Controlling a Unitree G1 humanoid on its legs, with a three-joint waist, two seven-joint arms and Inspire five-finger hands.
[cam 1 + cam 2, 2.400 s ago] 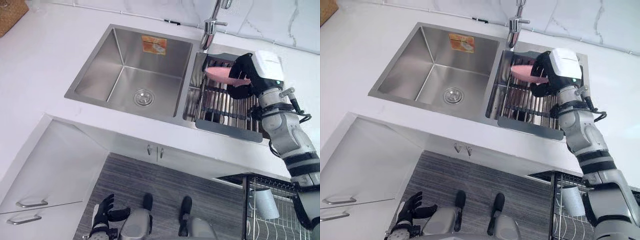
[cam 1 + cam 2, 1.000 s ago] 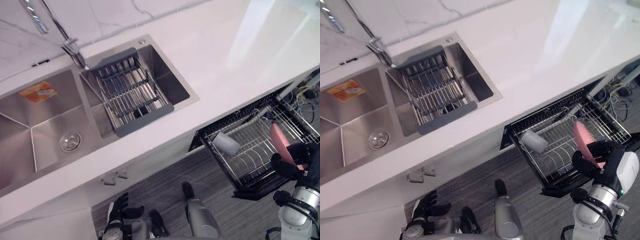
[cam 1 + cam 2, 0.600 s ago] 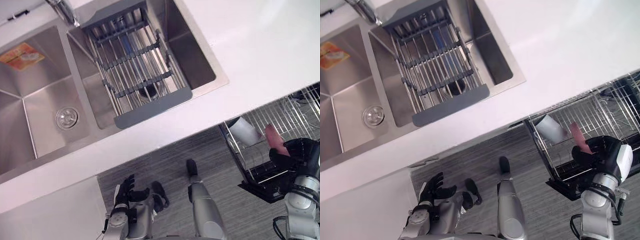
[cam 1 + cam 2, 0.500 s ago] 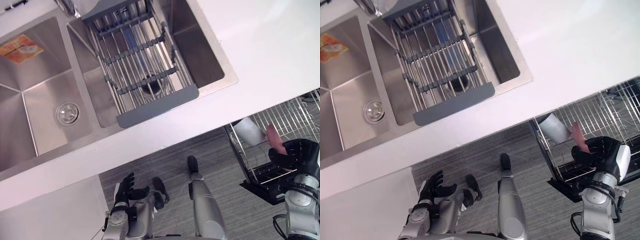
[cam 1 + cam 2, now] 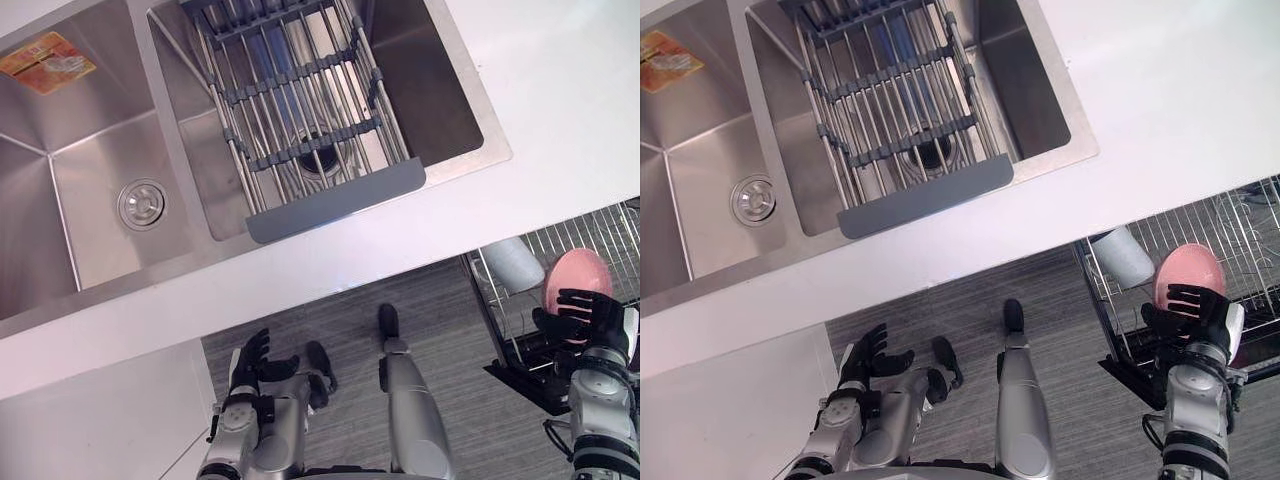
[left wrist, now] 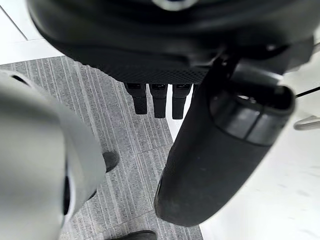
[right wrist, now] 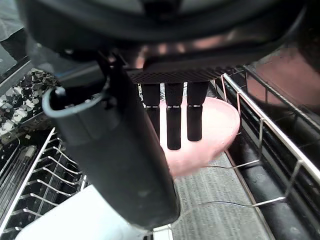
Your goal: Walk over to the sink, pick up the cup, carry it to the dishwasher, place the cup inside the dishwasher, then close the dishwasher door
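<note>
Since half a second ago the pink rounded cup (image 5: 577, 275) has turned under the right hand (image 5: 588, 318), presenting a broad domed face where a narrow edge showed.

Left eye view: the pink rounded cup sits at 4 o'clock, over the wire dishwasher rack (image 5: 610, 232), with the dark fingers open over its lower side. Contact with the wires cannot be judged. A white cup (image 5: 512, 263) lies in that rack at 10 o'clock of it. The stainless steel double sink (image 5: 90, 190), bearing a grey slatted drying rack (image 5: 335, 200), spans 10 to 1 o'clock. The left hand (image 5: 250, 362) hangs at 7 o'clock above the grey wood-grain floor (image 5: 340, 320).

Right eye view: the same arrangement.

Left wrist view: the fingers (image 6: 154, 100) are straight and released, holding nothing.

Right wrist view: the fingers (image 7: 174, 125) lie across the pink rounded cup, no longer grasping it, with rack wires beyond.
</note>
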